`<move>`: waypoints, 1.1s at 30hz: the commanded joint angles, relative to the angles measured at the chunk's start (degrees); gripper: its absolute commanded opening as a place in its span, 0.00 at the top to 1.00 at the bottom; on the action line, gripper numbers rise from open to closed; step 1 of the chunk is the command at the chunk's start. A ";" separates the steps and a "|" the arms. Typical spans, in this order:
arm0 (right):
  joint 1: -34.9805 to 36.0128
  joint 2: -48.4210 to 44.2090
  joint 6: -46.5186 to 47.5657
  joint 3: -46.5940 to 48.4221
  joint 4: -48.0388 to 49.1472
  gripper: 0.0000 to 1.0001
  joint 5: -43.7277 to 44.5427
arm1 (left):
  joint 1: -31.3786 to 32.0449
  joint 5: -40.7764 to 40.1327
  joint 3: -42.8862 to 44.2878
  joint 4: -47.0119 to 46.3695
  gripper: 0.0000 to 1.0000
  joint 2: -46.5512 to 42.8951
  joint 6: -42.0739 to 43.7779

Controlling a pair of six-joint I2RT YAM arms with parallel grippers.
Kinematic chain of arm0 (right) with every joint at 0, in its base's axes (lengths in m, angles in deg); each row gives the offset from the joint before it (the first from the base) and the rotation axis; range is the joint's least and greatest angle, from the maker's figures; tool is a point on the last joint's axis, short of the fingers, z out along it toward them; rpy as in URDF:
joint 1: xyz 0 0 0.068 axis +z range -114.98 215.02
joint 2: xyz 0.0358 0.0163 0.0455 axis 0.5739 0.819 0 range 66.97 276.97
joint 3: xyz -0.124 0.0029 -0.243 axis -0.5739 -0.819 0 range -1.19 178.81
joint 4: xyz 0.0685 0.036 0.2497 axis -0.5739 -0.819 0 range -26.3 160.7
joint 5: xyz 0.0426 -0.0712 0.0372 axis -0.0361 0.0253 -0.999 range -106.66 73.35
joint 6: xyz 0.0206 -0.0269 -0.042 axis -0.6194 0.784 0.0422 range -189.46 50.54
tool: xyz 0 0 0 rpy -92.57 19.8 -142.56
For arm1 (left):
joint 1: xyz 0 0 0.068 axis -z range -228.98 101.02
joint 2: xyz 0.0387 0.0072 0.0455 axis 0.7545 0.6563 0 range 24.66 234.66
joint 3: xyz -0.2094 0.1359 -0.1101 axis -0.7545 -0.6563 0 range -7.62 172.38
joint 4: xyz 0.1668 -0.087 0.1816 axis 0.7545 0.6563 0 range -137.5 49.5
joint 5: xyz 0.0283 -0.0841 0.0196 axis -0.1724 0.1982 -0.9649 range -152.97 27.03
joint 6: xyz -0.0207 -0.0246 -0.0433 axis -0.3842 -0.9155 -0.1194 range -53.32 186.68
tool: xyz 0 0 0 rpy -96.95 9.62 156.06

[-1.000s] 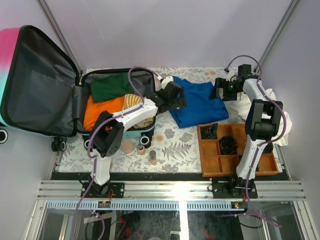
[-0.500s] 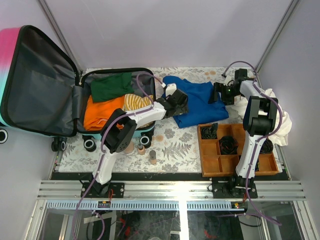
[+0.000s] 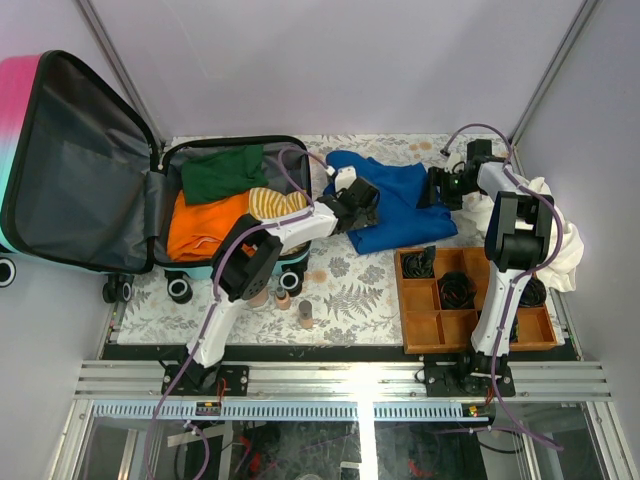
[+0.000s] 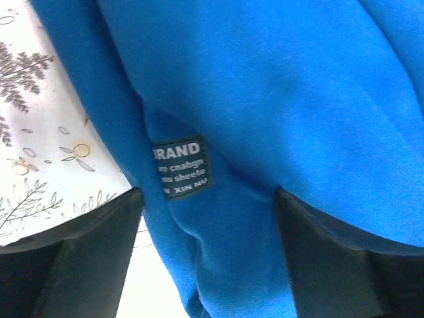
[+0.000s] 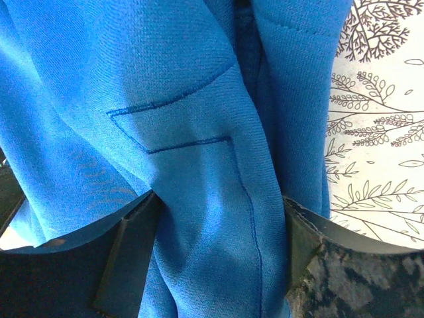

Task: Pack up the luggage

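luggage (image 3: 80,160): open, left of both jaws | jaws: astride blue garment (image 3: 400,200)

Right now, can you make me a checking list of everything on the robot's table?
Surface: leafy-print table, partly covered.
Job's things: suitcase open, lid standing at the left; green cloth, orange cloth and striped cloth inside; blue shirt on the table beside it.
Clutter: wooden tray with black bits; small round things; white cloth at the right edge.
Grippers: left gripper open around the shirt's edge; right gripper astride the shirt's other side, grip unclear.
Cables: purple cables loop along both arms.
Surroundings: plain walls, metal rail in front.
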 commanded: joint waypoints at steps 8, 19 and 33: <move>1.01 -2.71 -1.19 -1.54 0.11 0.78 -4.15 | 0.31 7.22 0.24 -9.94 1.00 1.21 10.52; 0.84 -13.40 -6.03 0.94 3.36 1.00 -4.28 | 0.64 7.73 5.21 -15.33 1.00 -6.99 32.97; 6.12 -20.78 -18.86 7.31 10.59 1.00 -9.41 | -3.92 7.57 2.41 -18.01 1.00 -22.82 44.18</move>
